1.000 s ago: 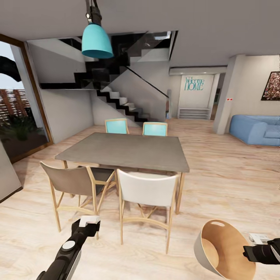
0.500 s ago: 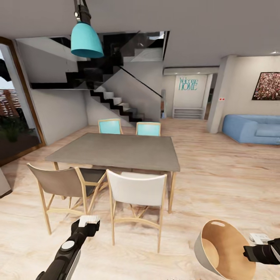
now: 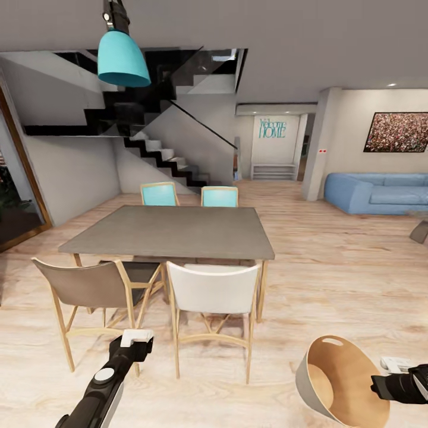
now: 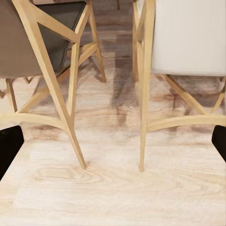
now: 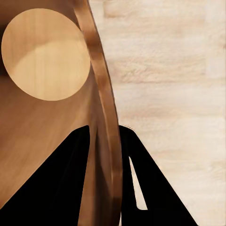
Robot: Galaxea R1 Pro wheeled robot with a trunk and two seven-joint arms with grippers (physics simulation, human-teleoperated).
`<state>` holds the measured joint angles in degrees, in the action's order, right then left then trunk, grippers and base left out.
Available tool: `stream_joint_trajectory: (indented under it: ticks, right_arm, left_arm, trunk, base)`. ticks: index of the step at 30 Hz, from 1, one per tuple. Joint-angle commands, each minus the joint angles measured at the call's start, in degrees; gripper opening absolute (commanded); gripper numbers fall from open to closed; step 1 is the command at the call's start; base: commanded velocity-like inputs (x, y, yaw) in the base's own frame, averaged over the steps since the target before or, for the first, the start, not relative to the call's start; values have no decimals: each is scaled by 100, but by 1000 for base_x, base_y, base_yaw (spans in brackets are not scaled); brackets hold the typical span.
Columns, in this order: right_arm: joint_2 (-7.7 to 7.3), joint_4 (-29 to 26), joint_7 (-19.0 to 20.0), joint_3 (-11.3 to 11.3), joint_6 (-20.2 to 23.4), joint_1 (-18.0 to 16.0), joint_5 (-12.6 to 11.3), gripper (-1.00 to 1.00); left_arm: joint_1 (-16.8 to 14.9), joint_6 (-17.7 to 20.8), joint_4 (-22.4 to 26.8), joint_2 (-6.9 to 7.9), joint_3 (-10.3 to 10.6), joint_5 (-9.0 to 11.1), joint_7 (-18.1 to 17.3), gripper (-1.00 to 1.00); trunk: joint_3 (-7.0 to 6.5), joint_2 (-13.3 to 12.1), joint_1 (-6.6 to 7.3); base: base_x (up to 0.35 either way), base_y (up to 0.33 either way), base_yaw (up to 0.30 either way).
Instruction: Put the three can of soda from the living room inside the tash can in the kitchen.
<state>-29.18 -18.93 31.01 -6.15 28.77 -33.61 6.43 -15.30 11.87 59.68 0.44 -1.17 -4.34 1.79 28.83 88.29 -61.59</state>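
My right gripper (image 3: 381, 385) is shut on the rim of the tash can (image 3: 333, 380), an off-white tapered bucket held tilted low at the right of the head view. In the right wrist view its brown wall (image 5: 42, 122) and round bottom are bare, and the black fingers (image 5: 150, 188) clamp the rim from both sides. My left gripper (image 3: 135, 337) hangs open over the floor in front of the chairs, with nothing between its fingers (image 4: 9, 146). The living room's blue sofa (image 3: 374, 193) is far right. The cans of soda and the kitchen are out of view.
A grey dining table (image 3: 172, 232) stands straight ahead, with a brown chair (image 3: 89, 285) and a white chair (image 3: 214, 291) on the near side and two teal chairs behind. A teal pendant lamp (image 3: 122, 59) hangs above. Stairs (image 3: 172, 160) rise behind; open wood floor (image 3: 345, 267) runs right.
The whole head view has swung to the right: table and lamp sit further left and more of the sofa shows. Both arms and the bucket keep their places in the view.
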Motion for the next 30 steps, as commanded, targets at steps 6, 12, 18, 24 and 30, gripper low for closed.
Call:
stream_joint_trajectory:
  ticks: [6, 12, 18, 24, 30]
  right_arm:
    - [8, -6, -7, -27, 6, -5, -50, -100]
    - [9, -6, -15, -27, 6, -5, -52, -100]
    - [16, -6, -16, -27, 6, -5, -51, -100]
    - [14, -6, -16, -27, 6, -5, -49, -100]
    - [17, -6, -8, -27, -11, -5, -46, -100]
  left_arm:
    - [0, -83, 2, 0, -1, -1, 13, 100]
    - [0, -124, 0, -2, 17, -33, 33, 100]
    - [0, -131, 0, 0, 27, -42, 40, 100]
    - [0, -132, 0, 0, 29, -42, 41, 100]
    - [0, -132, 0, 0, 30, -46, 41, 100]
  trunk:
    - [-1, 0, 0]
    - [-1, 0, 0]
    - [-1, 0, 0]
    - [-1, 0, 0]
    - [-1, 0, 0]
  base:
    - [0, 75, -165]
    - [0, 0, -242]
    - [0, -190, -250]
    - [0, -272, -247]
    - [0, -282, -94]
